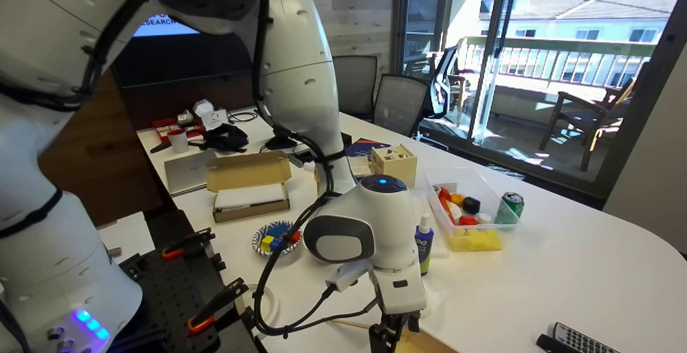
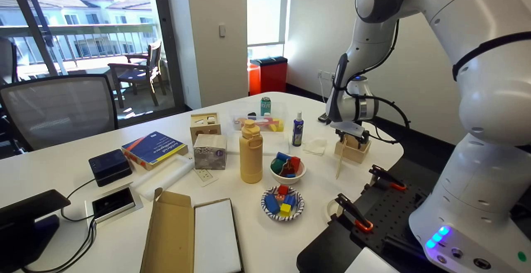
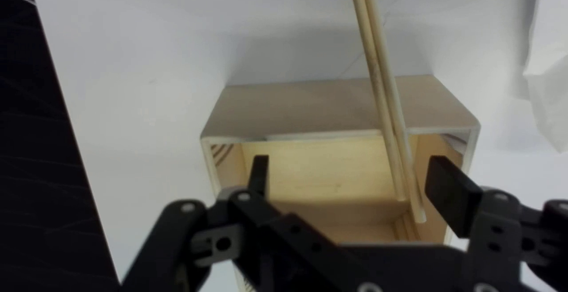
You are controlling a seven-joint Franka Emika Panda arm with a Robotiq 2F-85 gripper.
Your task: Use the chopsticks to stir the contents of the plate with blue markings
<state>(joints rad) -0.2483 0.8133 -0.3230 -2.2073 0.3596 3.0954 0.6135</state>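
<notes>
Two pale chopsticks [image 3: 380,96] lean over the rim of the wooden box [image 3: 306,110], right of centre in the wrist view, and the gripper [image 3: 353,185], fingers spread wide with the raised ends showing between them, clasps nothing! Below centre in an exterior view, coloured blocks [image 2: 272,203] sit in the blue-marked plate [image 2: 281,218].

At the tool [image 3: 350,176], two chopsticks [image 3: 378,83] and one wooden box [image 3: 310,105] are counted; farther from it, one blue-marked plate [image 2: 267,212], one bowl [image 2: 290,180], one spray bottle [image 2: 298,132], one yellow flask [image 2: 251,157], one can [image 2: 265,106] and two clamps [image 2: 352,210] are found.
</notes>
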